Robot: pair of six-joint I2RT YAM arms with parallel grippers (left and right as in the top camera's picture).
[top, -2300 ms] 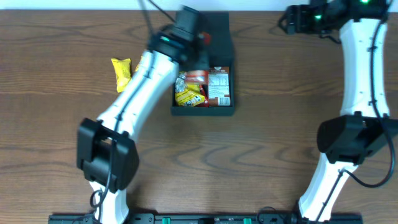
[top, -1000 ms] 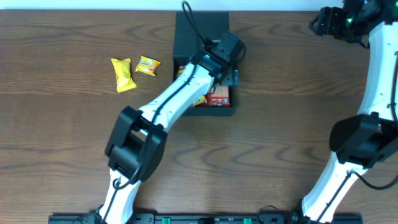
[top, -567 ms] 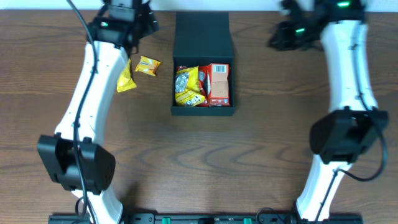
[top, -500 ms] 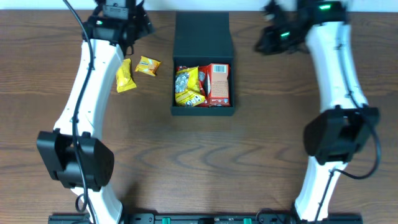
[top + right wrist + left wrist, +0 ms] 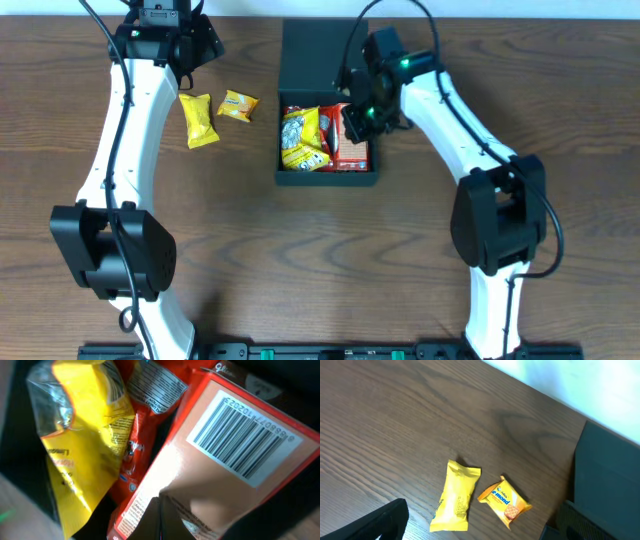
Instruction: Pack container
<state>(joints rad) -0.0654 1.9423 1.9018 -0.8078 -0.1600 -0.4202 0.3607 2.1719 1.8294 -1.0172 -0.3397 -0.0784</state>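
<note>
Two loose snacks, a long yellow packet [image 5: 197,120] and a small orange packet [image 5: 238,106], lie on the wood-grain table [image 5: 400,250]. Beside them, far-centre, the matte black cardboard container [image 5: 325,50] holds a crinkly yellow bag [image 5: 300,140] and a red-orange carton [image 5: 357,152]. The right gripper [image 5: 160,517] is clenched, empty, at the carton; the left gripper [image 5: 165,30] gapes wide.

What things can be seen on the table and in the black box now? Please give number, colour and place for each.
table: one, brown wood, under everything.
container: one, matte black, far middle of the table, flap lid open.
crinkly packet: one, yellow, inside the container, left part.
flat packet: one, red, inside the container, middle.
carton: one, red-orange with a barcode, inside the container, right part.
long packet: one, yellow, on the table left of the container.
small packet: one, orange-yellow, between the long packet and the container.
left gripper: one, black, open, over the far left.
right gripper: one, black, shut, over the carton.
</note>
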